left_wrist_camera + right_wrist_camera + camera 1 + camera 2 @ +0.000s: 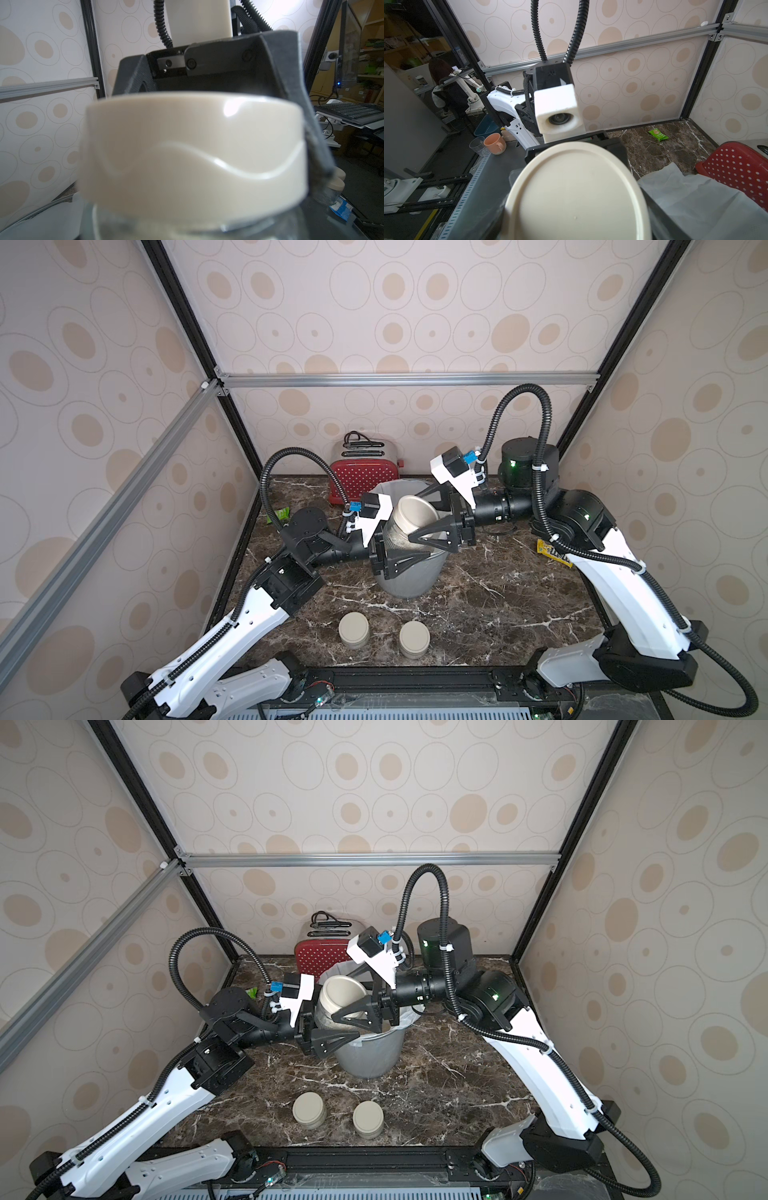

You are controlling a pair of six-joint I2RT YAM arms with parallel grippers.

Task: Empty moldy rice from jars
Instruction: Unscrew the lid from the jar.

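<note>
Over the grey bin (pixel 409 576) (pixel 368 1056), my left gripper (pixel 392 543) (pixel 322 1025) is shut on the glass body of a tilted jar (pixel 395 545) (pixel 326 1019). Its beige lid (pixel 419 510) (pixel 340 992) (pixel 187 145) (pixel 575 197) points toward the right arm. My right gripper (pixel 414 517) (pixel 345 995) has a finger on either side of that lid; whether they press it does not show. Two more lidded jars (pixel 354 629) (pixel 414 639) (pixel 309 1110) (pixel 368 1118) stand near the table's front edge. The moldy rice cannot be made out through the glass.
A red dotted toaster (pixel 365 481) (pixel 737 166) stands behind the bin, whose white liner (pixel 695 203) hangs over the rim. A green packet (pixel 282 514) (pixel 658 134) lies at the back left, a yellow packet (pixel 552 551) under the right arm. Walls enclose three sides.
</note>
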